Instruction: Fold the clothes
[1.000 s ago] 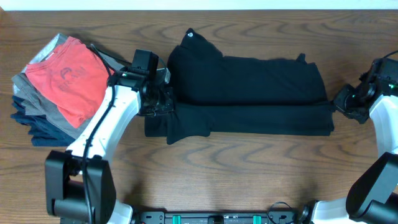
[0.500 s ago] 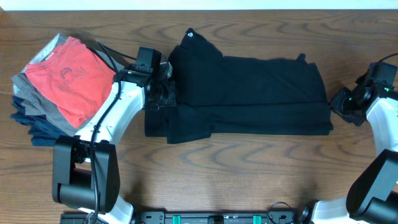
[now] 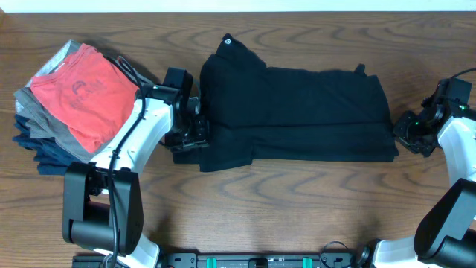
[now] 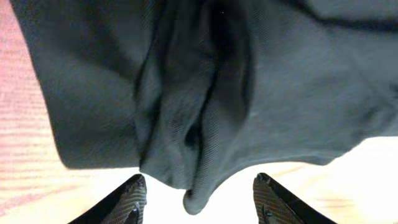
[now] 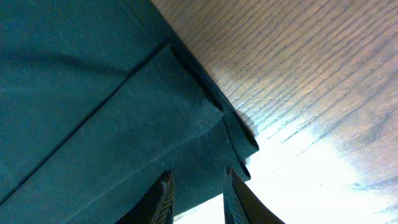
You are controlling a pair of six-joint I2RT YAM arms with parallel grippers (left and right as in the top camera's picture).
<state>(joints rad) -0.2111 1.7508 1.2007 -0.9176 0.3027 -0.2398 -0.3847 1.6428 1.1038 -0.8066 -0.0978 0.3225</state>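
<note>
In the overhead view the fingers of both grippers were too small and dark to be made out against the cloth. In each wrist view only the fingertips were seen, the rest being cut off by the lower edge. The inner layers of the black garment (image 3: 297,112) were hidden under its own folds, and the lower items of the stack of folded clothes (image 3: 71,104) were covered by a red shirt on top.

The black garment was spread lengthwise across the middle of the wooden table (image 3: 297,216), folded along its length. The left gripper (image 3: 190,134) was held at the garment's left end, just beside the stack. In the left wrist view its fingers (image 4: 127,199) were set wide apart, with a bunched fold of the cloth reaching down between the tips but not clamped.

The right gripper (image 3: 410,132) was placed at the garment's right edge. In the right wrist view its fingers (image 5: 163,196) were parted by a narrow gap over the folded corner, nothing being pinched.
</note>
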